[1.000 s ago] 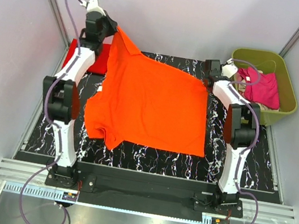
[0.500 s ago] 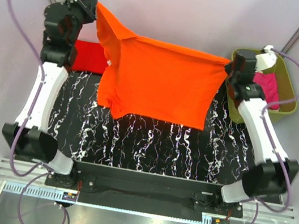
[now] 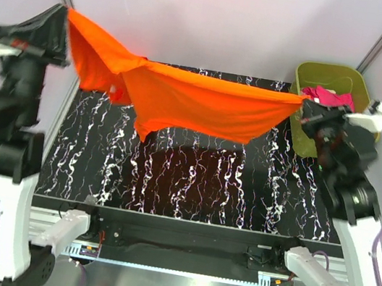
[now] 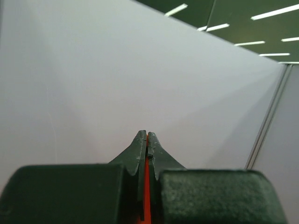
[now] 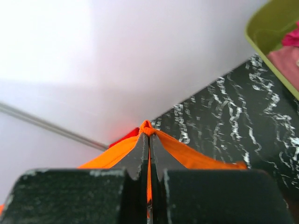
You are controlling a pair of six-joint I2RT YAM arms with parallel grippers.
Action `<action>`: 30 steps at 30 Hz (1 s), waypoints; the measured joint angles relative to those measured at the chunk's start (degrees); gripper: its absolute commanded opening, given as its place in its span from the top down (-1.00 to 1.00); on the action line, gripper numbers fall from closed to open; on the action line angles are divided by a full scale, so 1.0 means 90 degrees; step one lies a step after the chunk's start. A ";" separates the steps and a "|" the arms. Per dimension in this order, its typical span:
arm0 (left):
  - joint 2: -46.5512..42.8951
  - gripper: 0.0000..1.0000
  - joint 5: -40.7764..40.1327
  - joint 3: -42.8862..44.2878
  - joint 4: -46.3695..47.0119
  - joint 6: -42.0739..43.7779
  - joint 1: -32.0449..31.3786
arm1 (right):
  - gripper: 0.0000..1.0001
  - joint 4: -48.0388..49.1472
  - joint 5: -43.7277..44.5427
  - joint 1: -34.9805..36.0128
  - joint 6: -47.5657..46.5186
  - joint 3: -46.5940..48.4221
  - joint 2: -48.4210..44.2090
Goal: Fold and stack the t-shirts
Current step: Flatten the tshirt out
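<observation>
The left tool (image 3: 64,13) is clamped shut on one corner of the orange t-shirt (image 3: 197,104). The right tool (image 3: 304,108) is pinched on the opposite corner, thin cloth showing between its fingers. Half a second ago the soft shirt hung flat; both arms have since swung higher and wider, and it now sags as a creased band above the black marbled counter (image 3: 206,182). A magenta shirt (image 3: 328,97) lies in the olive plastic tub (image 3: 312,75).
</observation>
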 measured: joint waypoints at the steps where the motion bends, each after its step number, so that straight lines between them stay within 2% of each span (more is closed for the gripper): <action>1: -0.0214 1.00 0.0000 0.0010 -0.0022 0.0044 0.0000 | 1.00 -0.0056 -0.0085 0.0000 0.0015 0.0010 -0.0206; 4: -0.0675 1.00 0.0007 0.0129 -0.0066 0.0092 0.0000 | 1.00 -0.0350 -0.0384 0.0000 0.0134 0.0175 -0.0697; 9: -0.0884 1.00 0.0012 0.0369 -0.0112 0.0092 0.0000 | 1.00 -0.0801 -0.0682 0.0000 0.0427 0.0680 -0.0969; 15: -0.0391 1.00 0.0078 0.0850 -0.0250 0.0090 0.0000 | 1.00 -0.1450 -0.0678 0.0000 0.0704 0.1319 -0.0687; 19: 0.0053 1.00 0.0080 0.0634 -0.0185 0.0163 0.0000 | 1.00 -0.1693 -0.0554 0.0000 0.0850 0.1314 -0.0321; 25: 0.1192 1.00 0.0080 -0.0690 -0.0046 0.0498 0.0000 | 1.00 -0.1503 -0.0051 0.0000 0.0753 0.0755 0.0843; 30: 0.3140 1.00 0.0080 -0.1651 0.0529 0.0704 0.0000 | 1.00 -0.0508 0.0418 -0.0078 0.0393 0.0148 0.2538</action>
